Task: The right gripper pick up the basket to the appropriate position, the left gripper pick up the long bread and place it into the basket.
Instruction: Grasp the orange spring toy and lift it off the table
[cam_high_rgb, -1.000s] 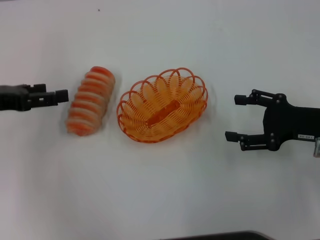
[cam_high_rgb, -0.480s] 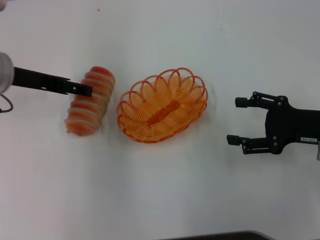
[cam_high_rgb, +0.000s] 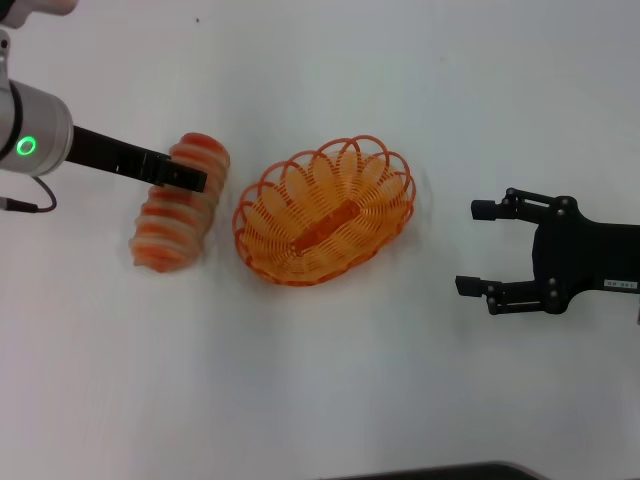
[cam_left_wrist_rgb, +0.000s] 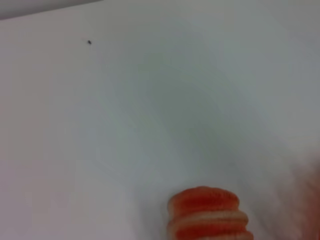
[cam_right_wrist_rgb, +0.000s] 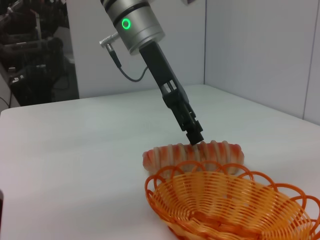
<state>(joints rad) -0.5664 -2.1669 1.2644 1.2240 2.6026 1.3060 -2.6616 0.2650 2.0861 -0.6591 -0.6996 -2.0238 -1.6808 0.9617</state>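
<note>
Left arm reaching in from my far left, slanting down, green light lit on silver joint. Left pincer (cam_high_rgb: 192, 181) tip low, seen edge-on; can't judge finger gap. Right arm low on my right, level, wrist straight. Right pincer (cam_high_rgb: 478, 248) spread wide, holding nothing, fingers pointing inward.

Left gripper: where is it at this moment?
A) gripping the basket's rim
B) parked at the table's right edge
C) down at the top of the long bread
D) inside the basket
C: the left gripper slants down with its tip at the top of the long bread, which lies on the table beside the empty basket.
</note>
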